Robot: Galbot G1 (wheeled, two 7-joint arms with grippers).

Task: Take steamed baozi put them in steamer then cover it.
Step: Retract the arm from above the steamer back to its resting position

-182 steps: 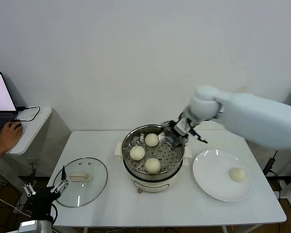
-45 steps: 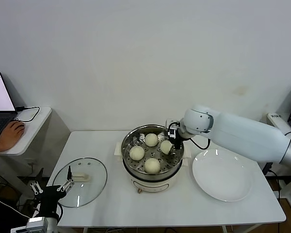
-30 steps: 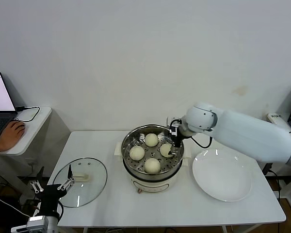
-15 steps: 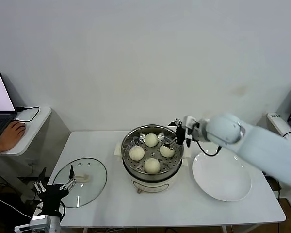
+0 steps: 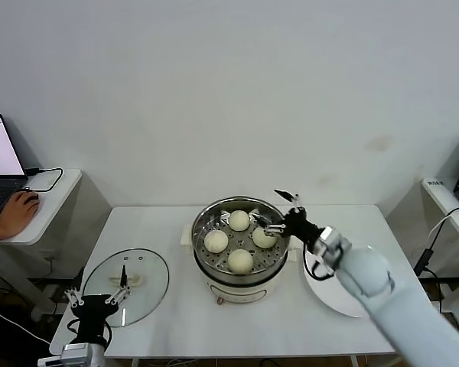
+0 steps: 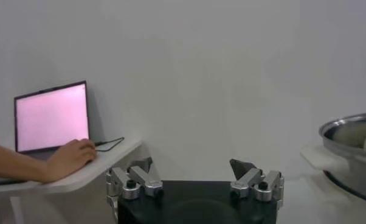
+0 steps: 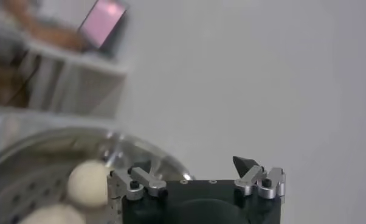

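The steamer (image 5: 200, 227) stands mid-table with four cream-white baozi on its perforated tray: back (image 5: 239, 220), left (image 5: 216, 241), right (image 5: 264, 238) and front (image 5: 240, 261). My right gripper (image 5: 280, 212) is open and empty, just above the steamer's right rim, next to the right baozi. In the right wrist view the right gripper (image 7: 193, 170) has the steamer (image 7: 141, 150) and two baozi (image 7: 89, 182) to its left. The glass cover (image 5: 126, 284) lies flat on the table at the left. My left gripper (image 5: 98, 300) is open and empty at the cover's front edge; it also shows in the left wrist view (image 6: 193, 171).
A white plate (image 5: 315, 287) lies right of the steamer, partly under my right arm. A side desk at the far left holds a laptop (image 6: 51, 115) with a person's hand (image 5: 14, 214) on it. The steamer's rim (image 6: 352, 129) shows in the left wrist view.
My right gripper let go of the fourth baozi in the steamer and drew back to the right rim, the arm dropping low over the plate. My left gripper moved slightly right along the cover.
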